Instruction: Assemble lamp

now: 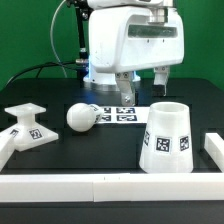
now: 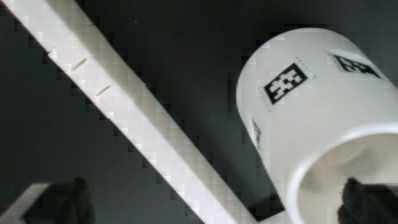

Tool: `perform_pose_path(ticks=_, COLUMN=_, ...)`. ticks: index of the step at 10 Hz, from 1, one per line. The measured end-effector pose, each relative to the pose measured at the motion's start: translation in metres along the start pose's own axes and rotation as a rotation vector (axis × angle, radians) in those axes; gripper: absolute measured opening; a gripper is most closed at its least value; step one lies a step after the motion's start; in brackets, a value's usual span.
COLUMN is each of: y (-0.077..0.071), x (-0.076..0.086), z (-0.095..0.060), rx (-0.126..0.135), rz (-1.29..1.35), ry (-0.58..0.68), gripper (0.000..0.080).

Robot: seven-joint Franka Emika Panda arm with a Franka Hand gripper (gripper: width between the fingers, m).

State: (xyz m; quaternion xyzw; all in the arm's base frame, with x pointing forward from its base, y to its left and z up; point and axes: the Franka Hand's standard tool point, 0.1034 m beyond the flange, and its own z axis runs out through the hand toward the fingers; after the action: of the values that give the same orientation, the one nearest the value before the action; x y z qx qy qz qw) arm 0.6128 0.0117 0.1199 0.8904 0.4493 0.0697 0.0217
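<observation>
Front rail (image 1: 100, 186) edges black table (image 1: 100, 148) bearing shade (image 1: 168, 138), green backdrop (image 1: 30, 35) behind.

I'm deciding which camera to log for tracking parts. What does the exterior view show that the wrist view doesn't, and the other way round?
Only the exterior view shows the base, the bulb, the marker board and the arm's white body above them. Only the wrist view shows, close up, small marks along the edge of a border rail. Both show the shade with its tags, white rails, and the gripper, its fingers wide apart and holding nothing.
</observation>
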Motion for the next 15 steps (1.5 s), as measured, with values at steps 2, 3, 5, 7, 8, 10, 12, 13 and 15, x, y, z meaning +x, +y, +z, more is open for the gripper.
perform_pose_path(ticks=2, y=-0.001, x=0.0, z=0.0, rx=-0.002, rz=0.021, ry=0.002, gripper=0.0699)
perform_pose_path(ticks=3, y=-0.007, x=0.002, z=0.001, rx=-0.013, rz=0.124, ry=0.013, gripper=0.0699)
perform_pose_path(ticks=5, y=-0.021, x=0.005, z=0.006, rx=0.0, rz=0.221, ry=0.006, gripper=0.0699)
perform_pose_path(ticks=7, y=-0.024, x=0.009, z=0.013, rx=-0.018, rz=0.233, ry=0.03, gripper=0.0699)
perform_pose_path(ticks=8, y=-0.024, x=0.005, z=0.02, rx=-0.017, rz=0.219, ry=0.03, gripper=0.0699)
perform_pose_path(ticks=10, y=-0.017, x=0.001, z=0.031, rx=-0.012, rz=0.185, ry=0.024, gripper=0.0699)
perform_pose_path(ticks=12, y=-0.018, x=0.001, z=0.031, rx=-0.01, rz=0.186, ry=0.024, gripper=0.0576)
perform_pose_path(ticks=13, y=-0.018, x=0.001, z=0.032, rx=-0.01, rz=0.186, ry=0.023, gripper=0.044)
perform_pose_path(ticks=15, y=-0.018, x=0.001, z=0.032, rx=-0.009, rz=0.186, ry=0.023, gripper=0.0257)
